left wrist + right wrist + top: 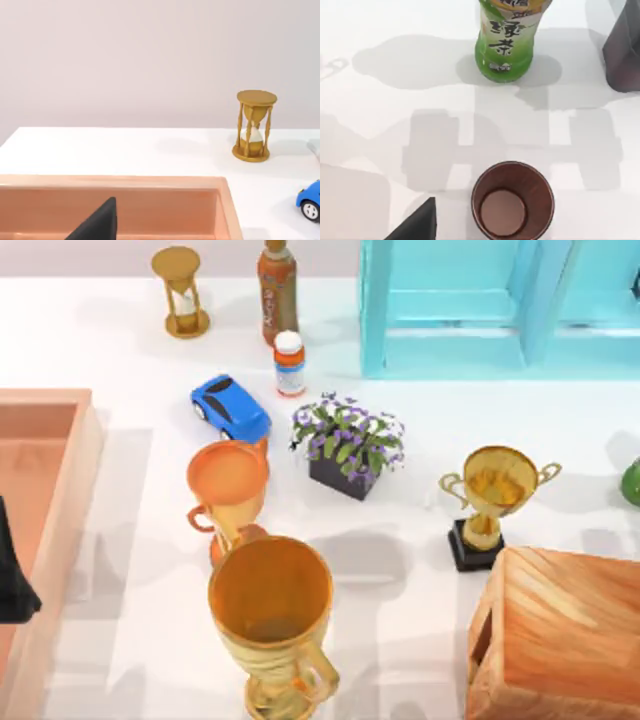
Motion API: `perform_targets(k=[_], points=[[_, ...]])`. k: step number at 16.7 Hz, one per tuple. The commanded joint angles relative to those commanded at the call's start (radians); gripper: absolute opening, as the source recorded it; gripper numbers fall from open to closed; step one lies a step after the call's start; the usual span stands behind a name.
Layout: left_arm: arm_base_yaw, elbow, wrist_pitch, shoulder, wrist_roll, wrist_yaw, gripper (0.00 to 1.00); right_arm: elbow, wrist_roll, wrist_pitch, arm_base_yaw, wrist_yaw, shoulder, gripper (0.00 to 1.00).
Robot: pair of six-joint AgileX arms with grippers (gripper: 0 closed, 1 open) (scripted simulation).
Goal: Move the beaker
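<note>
a: top view, where was the beaker (632, 483)?
b: not in it, only in the right wrist view, so the right arm was likely nearer. left arm parked far left.
a: wrist views?
b: couldn't tell either end effector's state.

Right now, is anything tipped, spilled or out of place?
Nothing stands out: hourglass, pill bottle, flower pot and gold trophy stand upright, nothing spilled. The green tea bottle at the top view's right edge is only partly seen.
</note>
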Motion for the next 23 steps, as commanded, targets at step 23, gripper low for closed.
perform_targets(k=[23], points=[[0.000,0.000,0.000,0.000,0.000,0.000,1.00,0.536,-0.044,-0.438,-0.050,0.003,0.828,1.00]])
